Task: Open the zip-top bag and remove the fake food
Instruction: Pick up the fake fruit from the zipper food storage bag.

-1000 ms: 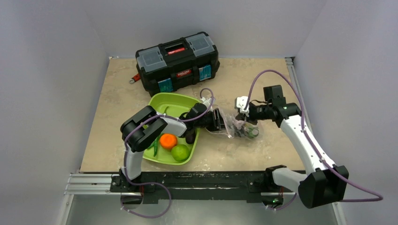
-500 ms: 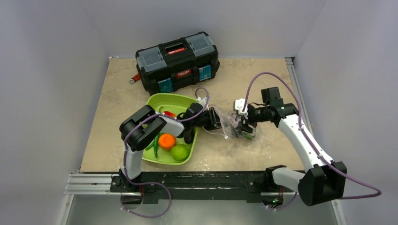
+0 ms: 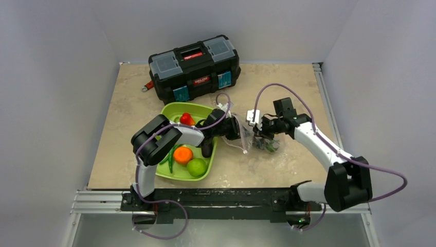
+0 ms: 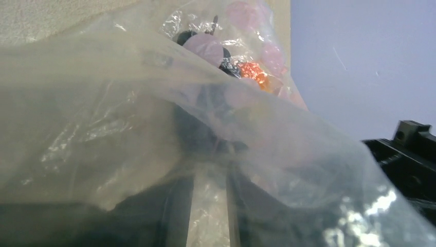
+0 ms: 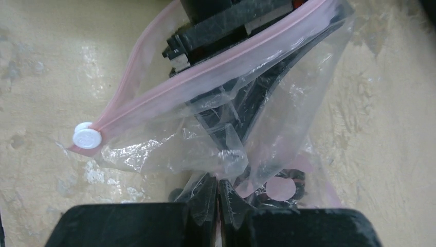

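The zip-top bag (image 3: 249, 138) lies crumpled on the table just right of the green tray (image 3: 198, 109). Its pink zip strip (image 5: 231, 67) gapes open. My left gripper (image 3: 237, 131) reaches in through the mouth. Its fingers (image 4: 169, 216) stand a little apart behind the plastic, with a dark shape at their tips. My right gripper (image 5: 218, 193) is shut on a fold of the bag's film. Dark, green and orange pieces remain in the bag. In the tray lie a strawberry (image 3: 186, 119), an orange (image 3: 183, 154), a lime (image 3: 197, 167) and bean pods (image 3: 169, 160).
A black toolbox (image 3: 194, 67) stands at the back of the table, with a red-handled tool (image 3: 148, 86) beside its left end. The bag's white slider (image 5: 86, 138) sits at one end of the strip. Grey walls close in both sides.
My right arm has lowered its gripper toward the table. The left arm has shifted and the strawberry in the tray now shows.
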Tool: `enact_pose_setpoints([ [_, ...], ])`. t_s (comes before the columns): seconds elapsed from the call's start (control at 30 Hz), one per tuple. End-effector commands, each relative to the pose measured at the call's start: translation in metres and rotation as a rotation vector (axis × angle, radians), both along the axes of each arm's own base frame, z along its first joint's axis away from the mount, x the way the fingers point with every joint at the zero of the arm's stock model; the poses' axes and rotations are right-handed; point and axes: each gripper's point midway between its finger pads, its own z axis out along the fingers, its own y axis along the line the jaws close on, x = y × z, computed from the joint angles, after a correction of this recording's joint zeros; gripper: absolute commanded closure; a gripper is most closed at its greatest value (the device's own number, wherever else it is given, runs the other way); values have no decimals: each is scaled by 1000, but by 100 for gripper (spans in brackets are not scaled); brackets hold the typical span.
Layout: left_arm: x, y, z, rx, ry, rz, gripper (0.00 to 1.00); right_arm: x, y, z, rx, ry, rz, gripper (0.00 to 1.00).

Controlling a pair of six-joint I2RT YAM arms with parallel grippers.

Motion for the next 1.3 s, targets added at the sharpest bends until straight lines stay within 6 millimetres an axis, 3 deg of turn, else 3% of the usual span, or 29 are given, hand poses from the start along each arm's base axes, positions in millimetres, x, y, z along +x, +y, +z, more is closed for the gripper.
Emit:
enact_pose_setpoints([
  [0.0,11,2,-2,13,-37,41,71,2,31,77,217,-151,61,100],
  [0.07,12,2,2,-8,-50,40,70,-8,37,92,263,-160,102,100],
  [0.17,11,-2,11,-35,-70,11,69,-16,41,98,284,-145,155,100],
  [0.33,2,-11,27,-75,-80,-69,65,-5,43,86,278,-153,150,100],
  [0.43,-9,-14,29,-83,-65,-123,62,10,41,79,239,-159,124,100],
  [0.5,-16,-12,28,-72,-59,-150,62,9,40,75,216,-119,132,100],
  [0.6,-25,-9,24,-51,-52,-195,61,-13,29,69,162,-32,168,73],
  [0.7,-31,-8,20,-24,-48,-233,61,-32,11,77,148,-13,150,53],
  [0.83,-35,-12,17,-11,-46,-275,61,-37,-16,84,111,-60,51,41],
  [0.93,-36,-15,16,-2,-44,-287,61,-26,-52,59,-4,-32,-87,44],
  [1.1,-39,-24,16,-1,-42,-304,61,-14,-113,-7,-198,89,-268,60],
  [1.2,-44,-29,14,7,-33,-327,60,-19,-121,-33,-247,139,-268,66],
  [1.27,-48,-33,13,14,-26,-340,60,-21,-115,-41,-225,159,-253,66],
])
